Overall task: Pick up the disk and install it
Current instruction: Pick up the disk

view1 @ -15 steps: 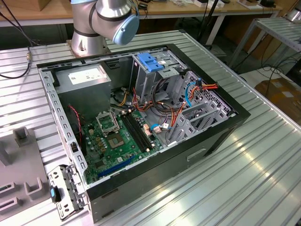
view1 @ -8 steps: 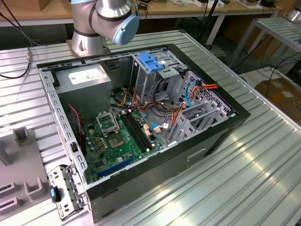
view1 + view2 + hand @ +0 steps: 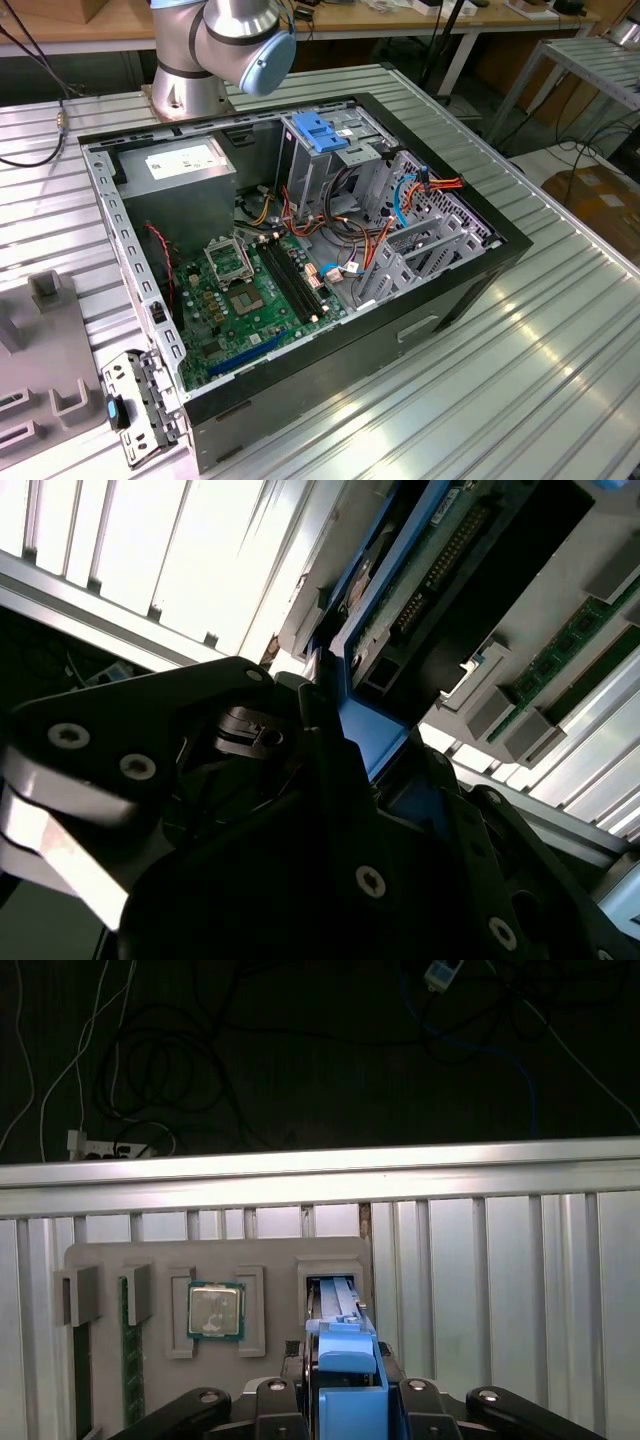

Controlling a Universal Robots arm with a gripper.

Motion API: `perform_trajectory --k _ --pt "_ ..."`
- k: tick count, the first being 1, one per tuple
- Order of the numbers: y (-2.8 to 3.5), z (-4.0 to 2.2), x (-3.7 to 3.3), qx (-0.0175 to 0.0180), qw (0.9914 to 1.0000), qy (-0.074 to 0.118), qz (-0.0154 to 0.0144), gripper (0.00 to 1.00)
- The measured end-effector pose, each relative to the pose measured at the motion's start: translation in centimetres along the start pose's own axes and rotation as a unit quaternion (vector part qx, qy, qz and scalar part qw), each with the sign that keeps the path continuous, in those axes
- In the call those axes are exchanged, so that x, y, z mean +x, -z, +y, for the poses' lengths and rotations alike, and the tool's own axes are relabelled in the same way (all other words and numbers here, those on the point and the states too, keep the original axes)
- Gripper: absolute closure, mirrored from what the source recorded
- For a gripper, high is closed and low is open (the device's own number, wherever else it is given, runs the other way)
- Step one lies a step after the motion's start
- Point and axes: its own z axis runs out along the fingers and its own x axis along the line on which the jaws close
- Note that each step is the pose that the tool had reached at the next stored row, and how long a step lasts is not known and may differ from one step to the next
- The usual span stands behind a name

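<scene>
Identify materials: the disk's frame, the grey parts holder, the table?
The disk frame: smooth, evenly blue, moulded-looking edges, so likely plastic. The grey parts holder: matte, uniform grey, probably plastic, though painted metal can't be ruled out. The table: ribbed slats with a bright silvery sheen, which looks like bare aluminium.

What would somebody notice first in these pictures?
The big open computer case in the middle of the exterior view jumps out first, with its green motherboard and a tangle of orange and blue cables inside. In the first wrist view, the bright blue frame of the disk stands right at the pincer, next to a shiny chip on a grey tray.
</scene>
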Motion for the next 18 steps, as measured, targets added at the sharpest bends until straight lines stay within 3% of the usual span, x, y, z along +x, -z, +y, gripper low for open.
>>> perform_trajectory --k 4,7,18 --pt "-0.02 0.0 0.0 0.0001 0.99999 0.003 0.0 0.63" --pt "-0.05 0.0 0.0 0.0003 0.99979 0.021 0.0 0.63" --pt "-0.06 0.0 0.0 0.0002 0.99996 0.009 0.0 0.63"
